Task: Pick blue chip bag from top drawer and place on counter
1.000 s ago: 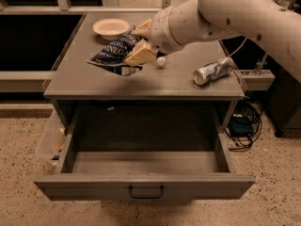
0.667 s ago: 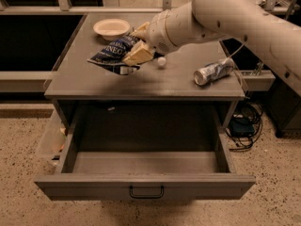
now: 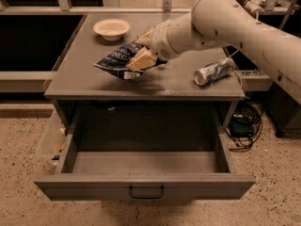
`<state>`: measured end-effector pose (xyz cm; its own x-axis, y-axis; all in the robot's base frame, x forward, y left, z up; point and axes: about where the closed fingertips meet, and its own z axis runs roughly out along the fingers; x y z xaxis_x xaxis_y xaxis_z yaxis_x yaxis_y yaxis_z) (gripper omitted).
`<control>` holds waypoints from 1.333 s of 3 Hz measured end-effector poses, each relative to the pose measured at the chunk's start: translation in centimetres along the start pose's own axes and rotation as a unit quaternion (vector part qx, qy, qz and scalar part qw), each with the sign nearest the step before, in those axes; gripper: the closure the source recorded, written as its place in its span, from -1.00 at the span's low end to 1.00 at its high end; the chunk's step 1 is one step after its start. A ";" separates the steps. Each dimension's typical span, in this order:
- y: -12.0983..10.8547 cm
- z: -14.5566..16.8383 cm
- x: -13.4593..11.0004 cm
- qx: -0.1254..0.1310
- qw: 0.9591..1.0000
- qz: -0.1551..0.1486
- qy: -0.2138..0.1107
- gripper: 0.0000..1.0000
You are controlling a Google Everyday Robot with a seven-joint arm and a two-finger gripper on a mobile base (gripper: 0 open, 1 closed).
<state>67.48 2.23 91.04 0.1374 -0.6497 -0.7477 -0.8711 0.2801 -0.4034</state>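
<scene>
The blue chip bag [image 3: 115, 60] is dark blue foil with white lettering. It is over the left middle of the counter [image 3: 164, 83], at or just above its surface. My gripper [image 3: 138, 52] reaches in from the right on a thick white arm and is opening at the bag's right end, with a cream finger [image 3: 141, 59] lying over it. The top drawer [image 3: 146, 161] is pulled fully open below the counter. Its visible inside holds nothing, and its black handle [image 3: 146, 192] faces me.
A cream bowl [image 3: 111, 28] stands at the counter's back left. A crushed silver-blue can [image 3: 214, 71] lies on the counter's right side. Cables [image 3: 244, 121] lie on the floor to the right. A translucent bin [image 3: 49, 138] sits left of the drawer.
The gripper and the bag have come slightly down and forward over the counter. The drawer, bowl and can have not moved.
</scene>
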 end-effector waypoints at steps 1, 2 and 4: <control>0.0 0.0 0.0 0.000 1.000 0.000 0.000 -0.28; 0.0 0.0 0.0 0.000 1.000 0.000 0.000 -0.79; 0.0 0.0 0.0 0.000 1.000 0.000 0.000 -1.00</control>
